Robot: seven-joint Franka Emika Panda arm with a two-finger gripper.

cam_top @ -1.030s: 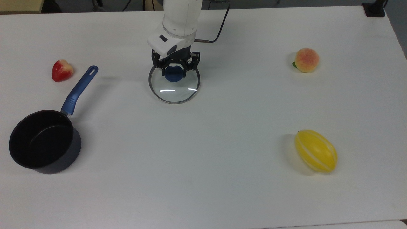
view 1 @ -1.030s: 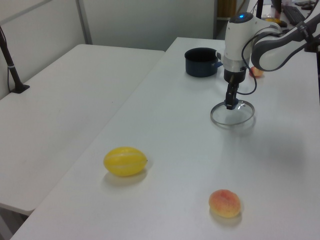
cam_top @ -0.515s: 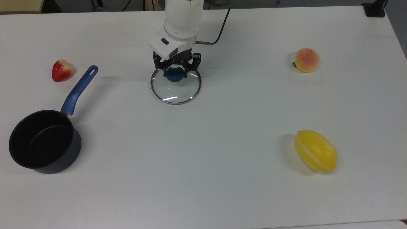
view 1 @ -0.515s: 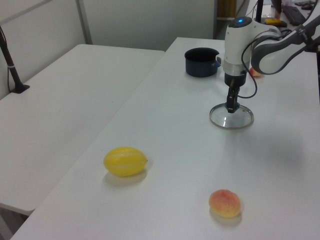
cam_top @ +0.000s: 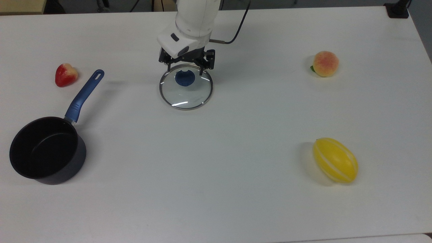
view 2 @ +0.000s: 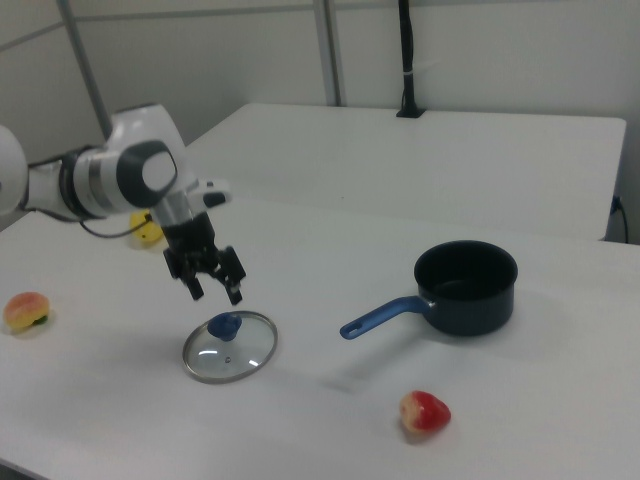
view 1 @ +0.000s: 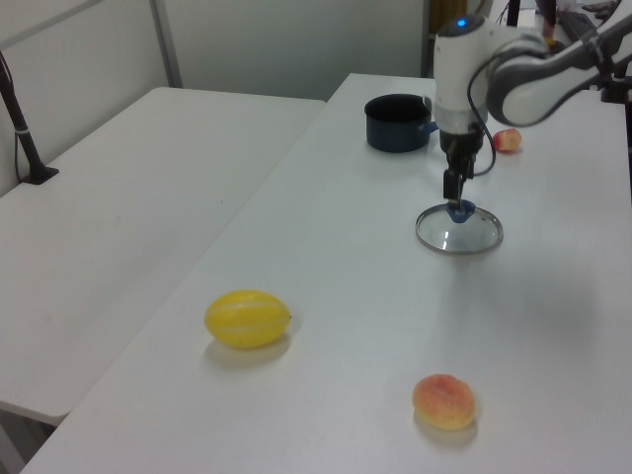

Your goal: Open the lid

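Hovering gripper (view 2: 214,291) clear above lid (view 2: 229,347)

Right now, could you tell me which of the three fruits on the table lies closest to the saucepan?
The red strawberry, lying just beyond the saucepan's blue handle. The peach and the yellow melon both sit at the far end of the table, on the top view's right.

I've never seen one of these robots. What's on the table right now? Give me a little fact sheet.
Hand: open hand, raised above the lid's knob, holding nothing
Lid: round glass lid with blue knob, flat on the white table
Pot: dark saucepan with blue handle, uncovered, apart from the lid
Fruit: red strawberry, peach, yellow melon
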